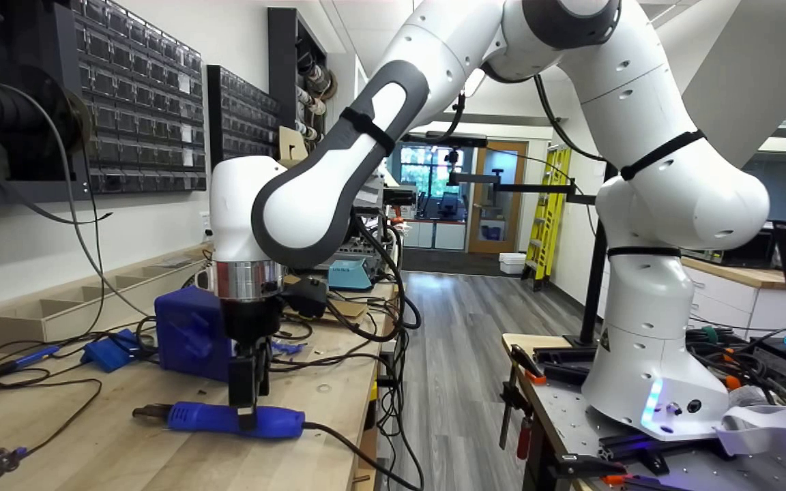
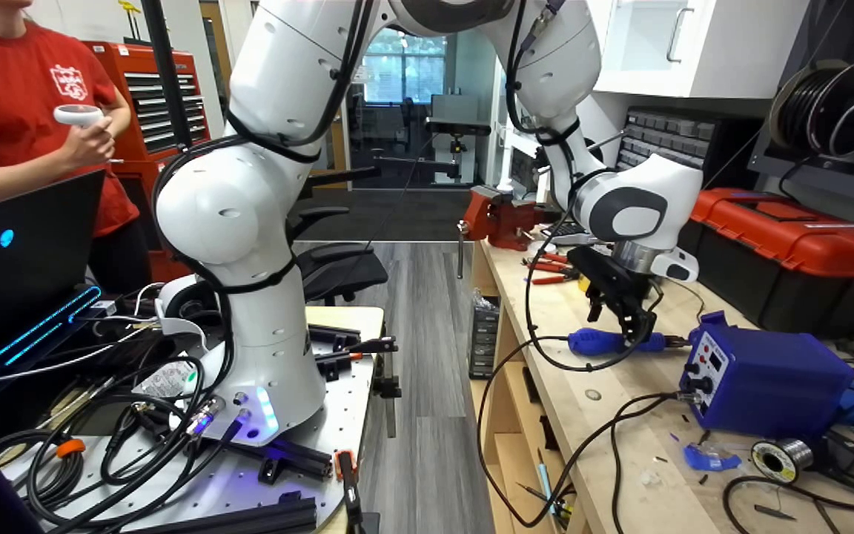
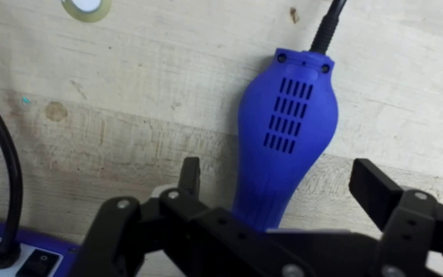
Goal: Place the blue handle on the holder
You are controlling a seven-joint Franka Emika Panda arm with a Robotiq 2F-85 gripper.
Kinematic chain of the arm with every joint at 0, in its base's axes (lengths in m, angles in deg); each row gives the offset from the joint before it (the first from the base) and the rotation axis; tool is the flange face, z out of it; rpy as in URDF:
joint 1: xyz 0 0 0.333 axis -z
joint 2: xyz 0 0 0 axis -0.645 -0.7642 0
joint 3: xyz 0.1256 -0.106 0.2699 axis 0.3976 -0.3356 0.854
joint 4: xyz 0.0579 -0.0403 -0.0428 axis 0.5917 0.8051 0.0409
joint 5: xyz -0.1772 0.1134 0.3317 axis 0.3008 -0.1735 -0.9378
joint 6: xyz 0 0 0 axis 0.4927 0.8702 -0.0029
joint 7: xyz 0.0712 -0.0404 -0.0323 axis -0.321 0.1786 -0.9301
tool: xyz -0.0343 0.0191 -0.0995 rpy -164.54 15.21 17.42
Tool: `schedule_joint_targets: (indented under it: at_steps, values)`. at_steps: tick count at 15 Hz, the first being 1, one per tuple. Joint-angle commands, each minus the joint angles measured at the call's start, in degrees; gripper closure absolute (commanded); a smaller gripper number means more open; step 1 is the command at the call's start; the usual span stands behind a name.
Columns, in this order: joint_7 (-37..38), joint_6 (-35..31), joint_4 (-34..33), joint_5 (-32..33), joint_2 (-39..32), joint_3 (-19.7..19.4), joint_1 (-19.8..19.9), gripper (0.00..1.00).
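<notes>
The elongated, bright blue handle (image 3: 283,163), its bulging end marked with rows of narrow vent slots, lies on the pale wooden table (image 1: 110,447). A ribbed black cable (image 3: 326,32) leaves the bulging end and, in both exterior views, drops over the table's edge. At the opposite end is a short, dark nozzle (image 1: 153,411).

The black two-fingered hand (image 3: 277,179) points down over the handle. Its fingers (image 3: 375,194) stand apart, one on either side of the blue body, and in the wrist view strips of table show between that body and each finger.

The blue box-shaped holder (image 2: 783,382), with a pale front panel (image 2: 707,354) carrying black knobs, stands upright near the handle; in an exterior view a strip of table separates them. Near the holder is a small spool of silvery wire (image 2: 781,460).

Farther out on the table are a black toolbox with a red lid (image 2: 805,230) and a red metal vise (image 2: 497,219).

The white jointed arm (image 1: 679,174) rises from a grey metal plate (image 1: 557,416) and reaches across to the table. Beyond a black laptop (image 2: 27,241), a person in a red T-shirt (image 2: 27,96) holds a white controller (image 2: 77,114).
</notes>
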Motion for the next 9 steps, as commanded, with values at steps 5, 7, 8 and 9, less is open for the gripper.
schedule_joint_targets:
  at_steps: [5, 7, 8, 9]
  values:
    - [1.22, -0.92, -1.23, 0.72, -1.80, -0.45, 0.16, 0.00]
    - [1.55, -0.97, -1.70, 0.84, -2.37, -0.63, -0.01, 0.00]
    - [1.68, -0.92, -2.03, 0.88, -2.72, -0.68, -0.07, 0.00]
    - [1.91, -0.91, -2.56, 0.90, -3.29, -0.72, -0.21, 0.00]
